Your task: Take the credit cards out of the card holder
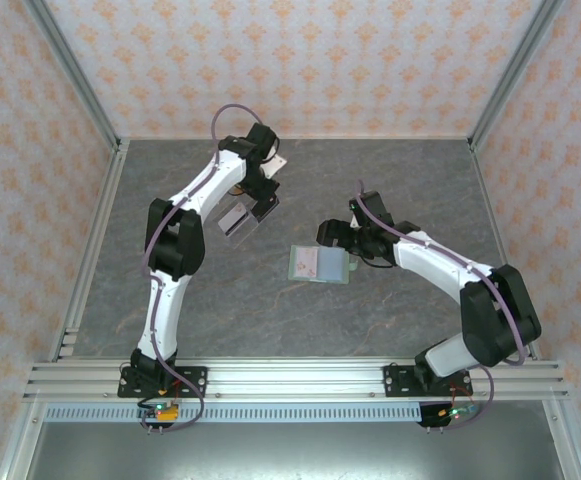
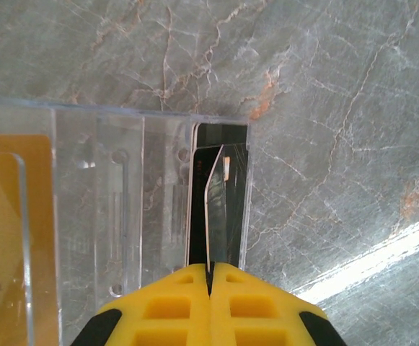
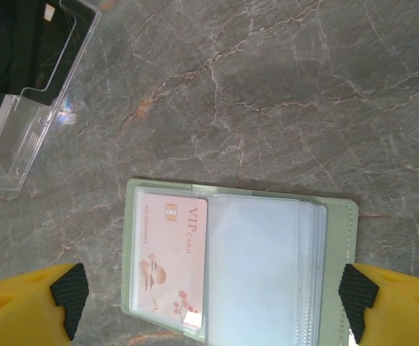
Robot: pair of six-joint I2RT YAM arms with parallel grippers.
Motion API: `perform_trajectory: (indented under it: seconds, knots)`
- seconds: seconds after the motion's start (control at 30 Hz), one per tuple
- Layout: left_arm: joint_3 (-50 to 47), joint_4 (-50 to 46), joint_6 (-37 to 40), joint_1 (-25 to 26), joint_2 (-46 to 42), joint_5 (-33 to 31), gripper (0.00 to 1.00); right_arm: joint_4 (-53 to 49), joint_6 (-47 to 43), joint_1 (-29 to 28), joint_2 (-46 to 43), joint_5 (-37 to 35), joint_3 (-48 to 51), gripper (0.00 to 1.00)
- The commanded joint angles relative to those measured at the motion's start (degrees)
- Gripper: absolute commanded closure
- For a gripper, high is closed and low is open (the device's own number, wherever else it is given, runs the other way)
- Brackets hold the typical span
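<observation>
Over the clear tray [image 2: 122,216], you're pinching a card [image 2: 210,216] edge-on in the left gripper [image 2: 210,268] for slotting (right gripper [image 3: 209,295] spread, lining up on the card holder [image 3: 131,245]).

We hold our 2 arms out ahead of us. Our left arm [image 1: 170,240] reaches far forward, then folds back at the wrist. Our left gripper [image 1: 263,207] [image 2: 210,277] points down, its yellow fingers [image 2: 173,310] pressed together. Our right arm [image 1: 440,262] bends in toward the middle. Our right gripper [image 1: 338,240] [image 3: 213,292] stands wide apart, black pads [image 3: 68,292] facing each other.
</observation>
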State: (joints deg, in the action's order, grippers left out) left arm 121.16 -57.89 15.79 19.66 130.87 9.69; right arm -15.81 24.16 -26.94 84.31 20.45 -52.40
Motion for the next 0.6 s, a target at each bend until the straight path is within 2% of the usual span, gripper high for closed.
perform_trajectory:
  seconds: [0.0, 0.3, 0.57]
  knots:
    - [2.1, -2.9, 1.8, -0.1, 1.2, -0.9, 1.00, -0.4, -1.0, 0.3, 1.0, 0.9, -1.6, 0.08]
    - [3.9, -1.3, -0.2, -0.1, 2.3, -1.8, 0.96, -0.5, -1.0, 0.3, 1.0, 1.1, -1.6, 0.08]
    - [6.1, -0.9, -2.6, -0.1, 2.8, -4.0, 0.81, -0.9, -1.1, 0.3, 0.9, 0.6, -1.6, 0.09]
